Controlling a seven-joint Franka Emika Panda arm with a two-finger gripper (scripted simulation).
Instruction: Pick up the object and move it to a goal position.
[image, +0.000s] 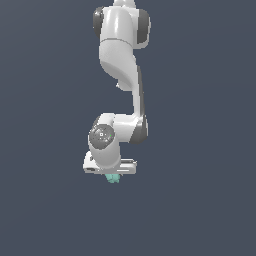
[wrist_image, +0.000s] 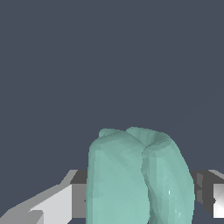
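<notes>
The object (image: 114, 178) is a small teal-green lumpy blob that peeks out just under the white hand of the arm in the exterior view. In the wrist view the object (wrist_image: 138, 179) fills the lower middle, with rounded lobes and a groove between them. My gripper (image: 113, 176) is shut on it: one grey-white finger (wrist_image: 52, 203) presses one side and the other finger (wrist_image: 210, 192) the opposite side. The fingertips are mostly hidden behind the hand in the exterior view.
The white arm (image: 122, 55) hangs down from the top of the exterior view. Around it is only a plain dark grey-blue background (image: 200, 150), with no visible table edge or other objects.
</notes>
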